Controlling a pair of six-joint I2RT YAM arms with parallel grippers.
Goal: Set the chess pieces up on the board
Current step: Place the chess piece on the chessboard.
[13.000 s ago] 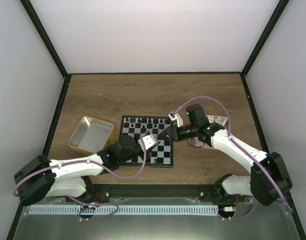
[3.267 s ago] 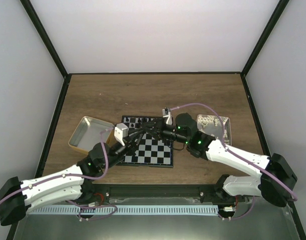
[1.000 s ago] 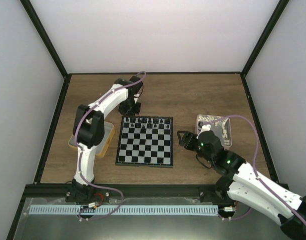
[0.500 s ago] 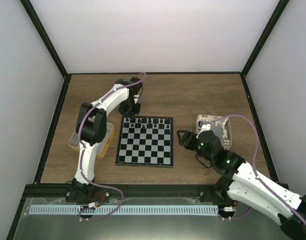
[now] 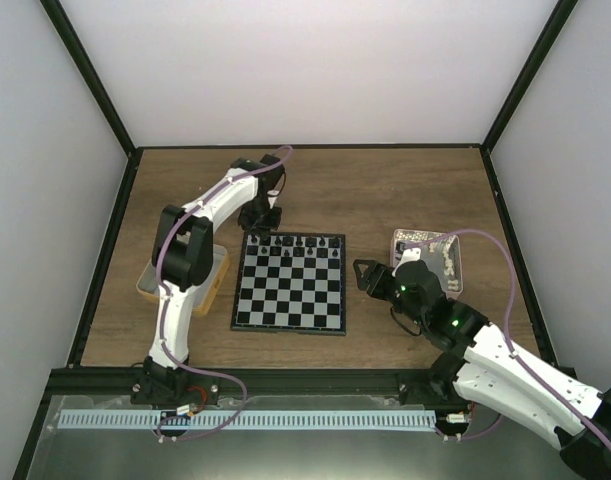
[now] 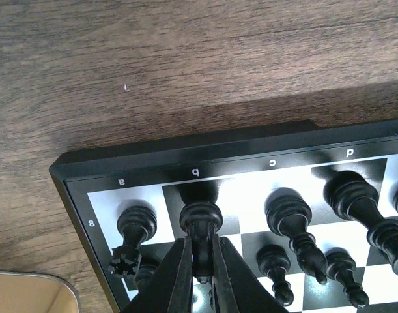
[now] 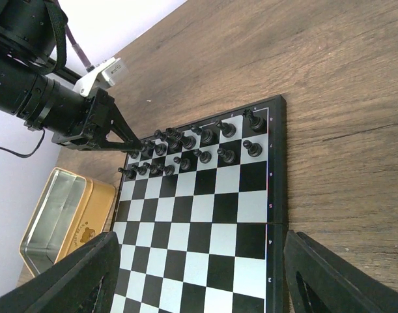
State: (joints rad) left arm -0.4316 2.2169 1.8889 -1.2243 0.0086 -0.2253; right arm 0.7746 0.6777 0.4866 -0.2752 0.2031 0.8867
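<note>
left wrist: gripper (image 6: 200, 246) around b8 piece (image 6: 200, 218)

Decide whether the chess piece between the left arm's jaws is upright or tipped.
Upright. In the left wrist view the black piece stands head-up on the chessboard, jaws closed around its stem.

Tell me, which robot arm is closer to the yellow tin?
Left. Its end effector grips a black chess piece at the chessboard's far-left corner, on the yellow tin's side. The right end effector hovers open off the chessboard's opposite edge.
</note>
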